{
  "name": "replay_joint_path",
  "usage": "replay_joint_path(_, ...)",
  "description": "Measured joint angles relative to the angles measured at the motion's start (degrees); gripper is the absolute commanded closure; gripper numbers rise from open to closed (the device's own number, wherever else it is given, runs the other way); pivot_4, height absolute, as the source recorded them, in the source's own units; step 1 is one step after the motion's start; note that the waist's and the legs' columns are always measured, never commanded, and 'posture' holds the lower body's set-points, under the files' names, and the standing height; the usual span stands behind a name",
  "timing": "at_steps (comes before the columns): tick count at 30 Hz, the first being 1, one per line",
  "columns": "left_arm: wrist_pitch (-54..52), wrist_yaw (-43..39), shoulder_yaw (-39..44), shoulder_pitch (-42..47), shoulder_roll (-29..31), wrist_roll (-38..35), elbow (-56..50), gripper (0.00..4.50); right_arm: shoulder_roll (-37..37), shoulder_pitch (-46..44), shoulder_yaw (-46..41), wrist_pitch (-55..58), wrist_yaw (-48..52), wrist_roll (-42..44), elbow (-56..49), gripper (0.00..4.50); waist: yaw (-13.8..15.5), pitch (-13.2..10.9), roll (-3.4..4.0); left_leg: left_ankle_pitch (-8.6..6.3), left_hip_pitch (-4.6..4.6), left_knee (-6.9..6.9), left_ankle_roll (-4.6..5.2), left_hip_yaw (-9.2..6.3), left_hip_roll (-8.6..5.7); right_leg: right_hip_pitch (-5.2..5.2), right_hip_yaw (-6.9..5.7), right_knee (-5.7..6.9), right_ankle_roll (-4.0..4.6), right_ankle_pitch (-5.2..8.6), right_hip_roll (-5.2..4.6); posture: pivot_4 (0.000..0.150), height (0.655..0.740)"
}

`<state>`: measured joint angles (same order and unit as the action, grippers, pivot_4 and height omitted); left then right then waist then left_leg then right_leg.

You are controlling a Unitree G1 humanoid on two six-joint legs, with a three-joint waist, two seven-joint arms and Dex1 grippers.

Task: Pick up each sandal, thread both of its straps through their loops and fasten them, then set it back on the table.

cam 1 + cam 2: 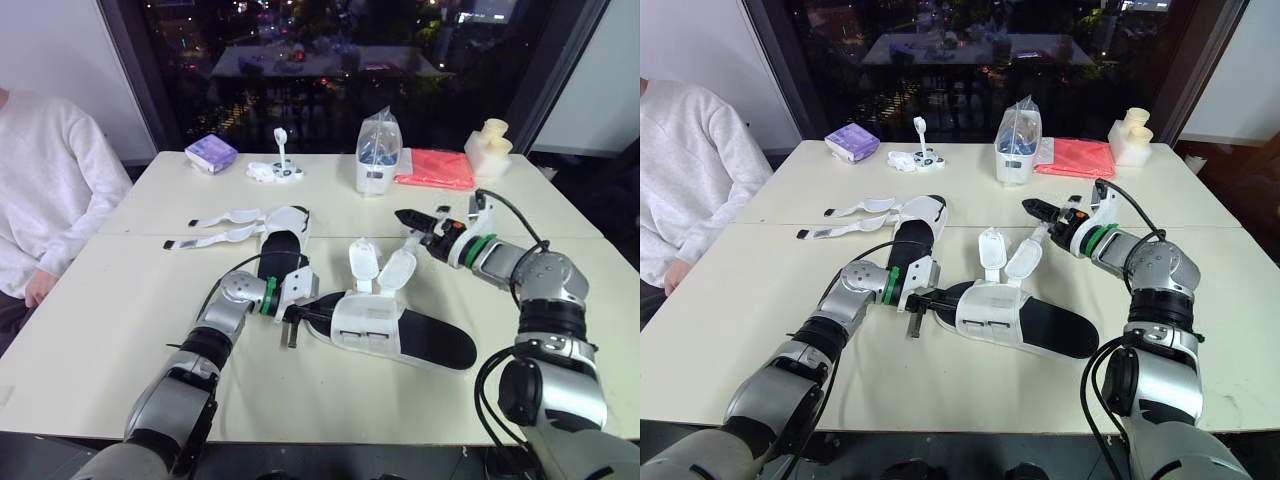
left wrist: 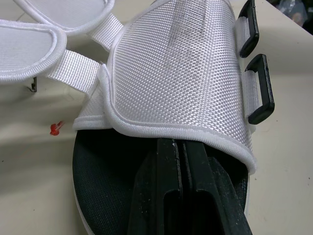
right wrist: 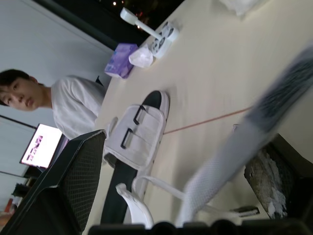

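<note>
Two soft, floppy straps (image 1: 398, 270) rise from the near sandal (image 1: 400, 330); pinch one near its tip. Your right pincer (image 1: 408, 216) gapes beside them, while your left pincer (image 1: 305, 314) is closed on the footbed.

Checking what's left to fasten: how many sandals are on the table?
2. The near sandal lies between the robot's arms, both straps standing up unfastened. The far sandal lies behind it to the left, straps flat on the table.

Two sandals (image 1: 440, 342) (image 1: 281, 252), two end effectors (image 1: 305, 316) (image 1: 412, 217), one person (image 1: 50, 190)
</note>
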<state>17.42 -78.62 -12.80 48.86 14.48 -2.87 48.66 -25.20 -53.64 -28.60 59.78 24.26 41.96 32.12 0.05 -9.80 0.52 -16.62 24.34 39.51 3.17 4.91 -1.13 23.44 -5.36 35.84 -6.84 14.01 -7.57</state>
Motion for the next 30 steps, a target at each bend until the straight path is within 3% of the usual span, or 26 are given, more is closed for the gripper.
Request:
replay_joint_path(2, 0.29, -0.02, 0.0, 0.0, 0.02, 0.13, 0.0, 4.43, 0.0, -0.55, -0.02, 0.0, -0.39, 0.03, 0.51, 0.0, -0.04, 0.0, 0.0, 0.0, 0.0, 0.0, 0.0, 0.0, 0.0, 0.0, 0.0, 0.0, 0.0, 0.0, 0.0, 0.15, 0.74)
replay_joint_path(5, 0.41, -0.03, -0.01, 0.0, 0.01, 0.23, 0.0, 4.5, 0.04, -0.8, -0.01, -0.01, -0.4, 0.18, 0.76, 0.9, -0.04, 0.0, 0.0, 0.0, 0.0, 0.0, 0.0, 0.0, 0.0, 0.0, 0.0, 0.01, 0.0, 0.0, 0.0, 0.15, 0.74)
replay_joint_path(12, 0.41, -0.02, 0.0, -0.03, 0.04, 0.37, -0.05, 4.5, 0.63, -0.79, 0.08, 0.42, -0.32, 1.33, -0.69, 4.47, -0.09, 0.0, 0.01, 0.0, 0.0, 0.0, 0.0, -0.01, 0.0, 0.0, 0.0, 0.03, 0.0, 0.0, -0.01, 0.15, 0.74)
replay_joint_path(16, 0.39, 0.02, -0.01, -0.19, 0.02, 0.44, -0.35, 4.5, 0.58, 0.33, 1.13, 1.31, 0.66, 2.29, -7.02, 4.47, -0.07, 0.0, 0.01, 0.0, 0.0, 0.01, 0.0, -0.02, 0.0, 0.01, 0.0, 0.05, 0.0, 0.0, -0.02, 0.15, 0.74)
replay_joint_path(21, 0.36, 0.07, -0.02, -0.32, -0.15, 0.54, -0.62, 4.5, -0.78, 9.43, 8.66, -4.75, 8.54, 1.62, -26.78, 4.47, 0.1, 0.0, 0.01, -0.02, 0.03, 0.02, 0.04, -0.02, -0.02, 0.04, 0.0, 0.05, -0.02, 0.01, -0.01, 0.15, 0.74)
replay_joint_path(26, 0.33, 0.07, -0.06, -0.54, -0.34, 0.89, -0.96, 4.5, -8.43, 20.57, 13.66, -4.57, 18.51, 6.12, -48.85, 4.47, 0.59, 0.0, -0.01, -0.12, 0.06, 0.2, 0.2, -0.06, -0.01, 0.01, 0.0, 0.05, -0.03, 0.02, -0.01, 0.15, 0.74)
replay_joint_path(30, 0.33, 0.03, -0.05, -0.75, -0.4, 0.97, -1.05, 4.5, -13.87, 29.62, 16.11, -3.49, 22.83, 8.76, -59.15, 4.47, 0.66, 0.0, -0.02, -0.23, 0.07, 0.47, 0.37, -0.06, 0.0, -0.05, 0.0, -0.03, -0.03, 0.02, -0.08, 0.15, 0.74)
